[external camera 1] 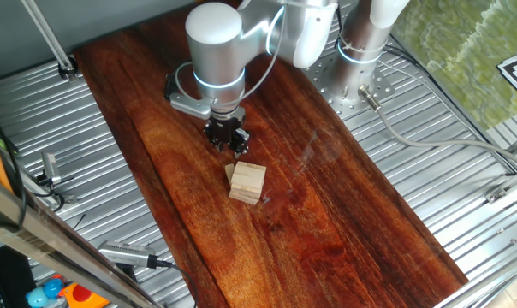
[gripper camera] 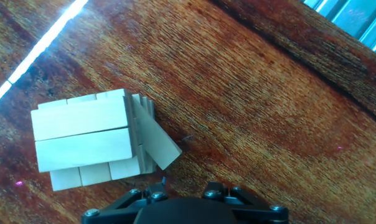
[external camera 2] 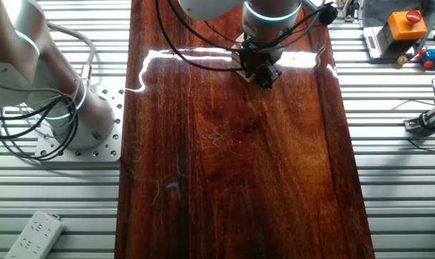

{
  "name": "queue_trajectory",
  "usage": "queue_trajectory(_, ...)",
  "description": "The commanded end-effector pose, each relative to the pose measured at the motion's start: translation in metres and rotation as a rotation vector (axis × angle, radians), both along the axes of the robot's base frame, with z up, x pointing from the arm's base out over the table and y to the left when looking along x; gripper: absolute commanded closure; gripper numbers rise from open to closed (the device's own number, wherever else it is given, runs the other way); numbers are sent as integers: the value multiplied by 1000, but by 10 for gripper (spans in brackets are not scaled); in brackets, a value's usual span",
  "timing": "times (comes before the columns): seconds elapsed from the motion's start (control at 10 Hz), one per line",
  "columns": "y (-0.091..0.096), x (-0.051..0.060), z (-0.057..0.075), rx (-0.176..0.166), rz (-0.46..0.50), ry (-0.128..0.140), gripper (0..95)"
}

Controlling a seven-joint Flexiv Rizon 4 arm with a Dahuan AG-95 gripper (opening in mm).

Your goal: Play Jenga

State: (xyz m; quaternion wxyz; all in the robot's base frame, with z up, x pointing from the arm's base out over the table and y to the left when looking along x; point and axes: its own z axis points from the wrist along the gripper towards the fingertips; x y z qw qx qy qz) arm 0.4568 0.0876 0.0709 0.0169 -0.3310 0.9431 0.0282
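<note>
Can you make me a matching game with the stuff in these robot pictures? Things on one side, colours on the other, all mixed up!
Things:
1. Jenga stack
2. wooden tabletop
3. button on the box at the table's edge
4. gripper

Colours:
A. black
B. pale tan
C. red
D. dark reddish brown

Pairs: 1-B, 2-D, 3-C, 4-A

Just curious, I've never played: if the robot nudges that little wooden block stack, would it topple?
Probably not easily: the Jenga stack looks squat, only a few crosswise layers. Its smooth blocks would likelier slide apart. One block already leans askew.
</note>
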Motion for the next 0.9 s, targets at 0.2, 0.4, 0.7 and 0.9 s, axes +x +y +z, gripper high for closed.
queue_trajectory(0.2, 0, 1, -1, 8, -4, 5, 570)
queue_trajectory(0.4, 0, 1, -1, 7, -1, 5, 570)
queue_trajectory(0.7, 0, 1, -1, -7, 2, 16, 570)
queue_trajectory(0.9, 0, 1, -1, -7, 6, 19, 570)
